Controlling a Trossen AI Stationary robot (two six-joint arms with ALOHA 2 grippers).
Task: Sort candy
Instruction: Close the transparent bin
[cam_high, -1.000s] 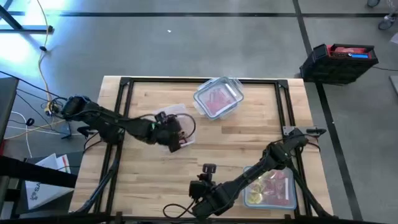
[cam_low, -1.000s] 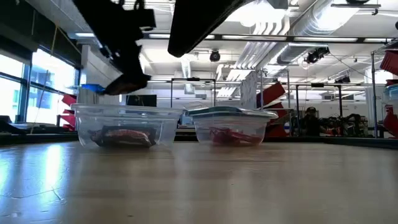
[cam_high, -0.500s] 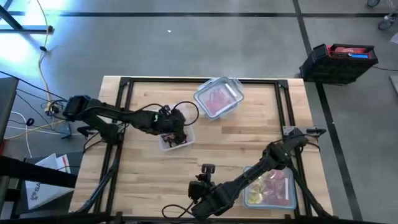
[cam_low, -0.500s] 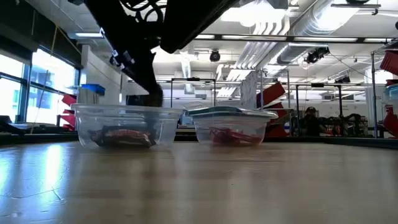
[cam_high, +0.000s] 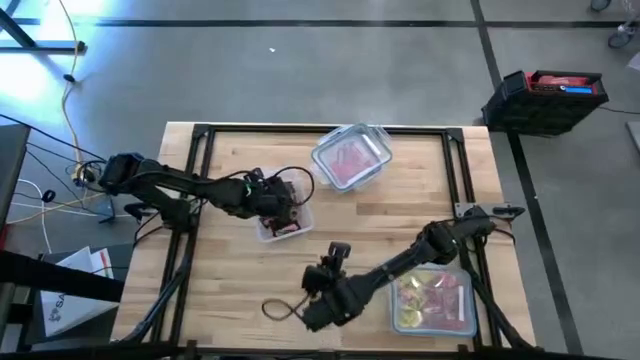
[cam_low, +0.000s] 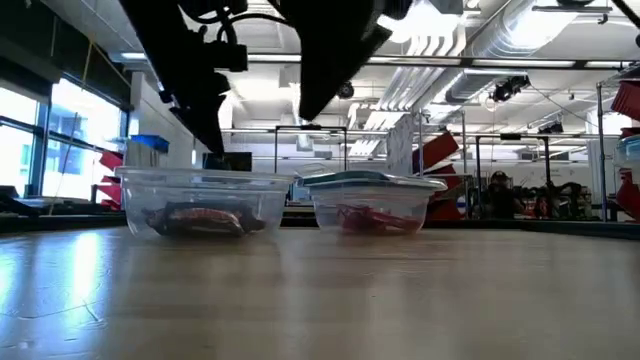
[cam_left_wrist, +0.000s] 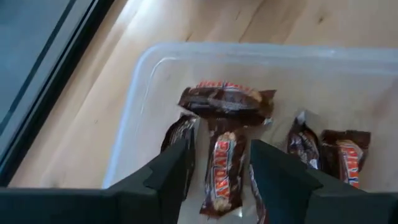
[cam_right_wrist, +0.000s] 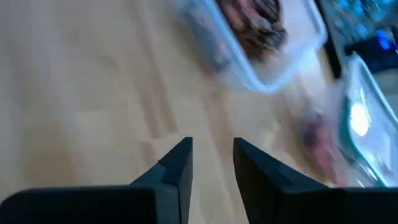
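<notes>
Two slim dark arms, near-black from base to tip, built of jointed tube sections. Thin black cables looping loose beside each — one arc over the left gripper (cam_high: 272, 200), another curling on the wood behind the right gripper (cam_high: 318, 300). Small green light on the left forearm. Fingers (cam_left_wrist: 171, 174) matte black, broad and angular — tapered, flat-faced, plain, unmarked.

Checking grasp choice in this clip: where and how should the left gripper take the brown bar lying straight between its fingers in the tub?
Grip the bar across its narrow middle, from above. It lies lengthwise in the left gripper's open gap, so the fingers close on its long sides; the tub wall blocks a side approach.
</notes>
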